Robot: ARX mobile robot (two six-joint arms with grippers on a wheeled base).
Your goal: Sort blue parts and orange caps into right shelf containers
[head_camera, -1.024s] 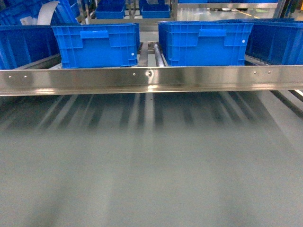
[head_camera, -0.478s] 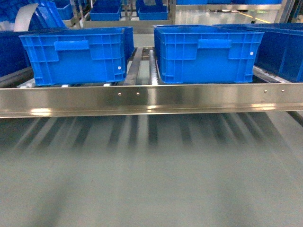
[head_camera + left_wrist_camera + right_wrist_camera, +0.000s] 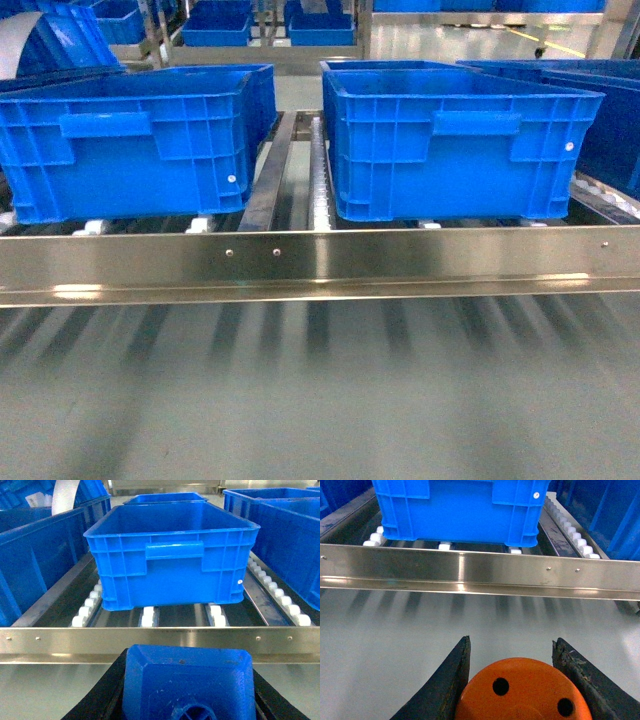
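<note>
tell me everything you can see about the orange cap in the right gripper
The orange cap shows only in the right wrist view, at the bottom edge, cut off by the frame. It looks like smooth orange plastic, with a rounded flat top facing the camera and two small dark holes in it. It sits between the dark fingers of the right gripper, which press on it from both sides. Its side and any print are hidden. It hangs over the grey floor, short of the steel rail.

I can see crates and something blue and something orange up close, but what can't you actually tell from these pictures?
- Left wrist view: the blue part is cut off by the bottom edge.
- Right wrist view: the orange cap shows only its holed top; its side is out of frame.
- Head view: neither gripper appears, and the crate on the left and the crate on the right hide their insides behind their walls.
</note>
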